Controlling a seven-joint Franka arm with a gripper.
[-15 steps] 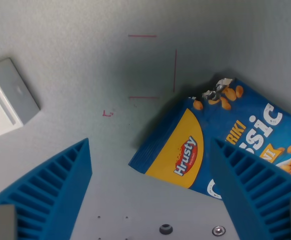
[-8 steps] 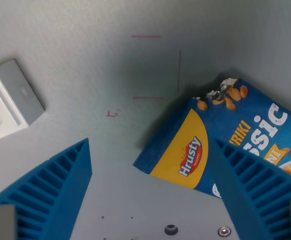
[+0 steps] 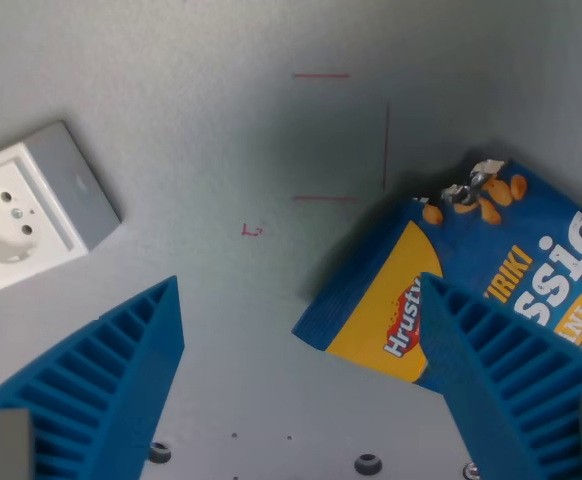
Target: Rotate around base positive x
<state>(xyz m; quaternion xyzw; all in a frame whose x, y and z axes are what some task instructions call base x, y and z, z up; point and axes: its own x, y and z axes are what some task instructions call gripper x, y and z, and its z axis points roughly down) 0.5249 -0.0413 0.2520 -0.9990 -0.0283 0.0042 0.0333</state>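
We look down past our gripper [image 3: 301, 385] onto a grey table [image 3: 171, 100]. Its two blue ribbed fingers [image 3: 101, 385] stand wide apart with bare surface and the left end of a snack bag between them.

At the wrist view's right lies the blue and yellow snack bag [image 3: 491, 260], flat and tilted, printed with peanuts and the word "Hrusty". Its near part is hidden behind the right-hand finger, and its torn silver corner [image 3: 468, 180] points up the picture. What it holds we cannot tell.

At the wrist view's left, well apart from the bag, sits a white socket [image 3: 36, 220] with a grey side, also askew. Between the two, thin red marks [image 3: 356, 135] are drawn on the table, just beside the bag's torn corner. A few screw heads [image 3: 368, 464] show along the bottom edge.
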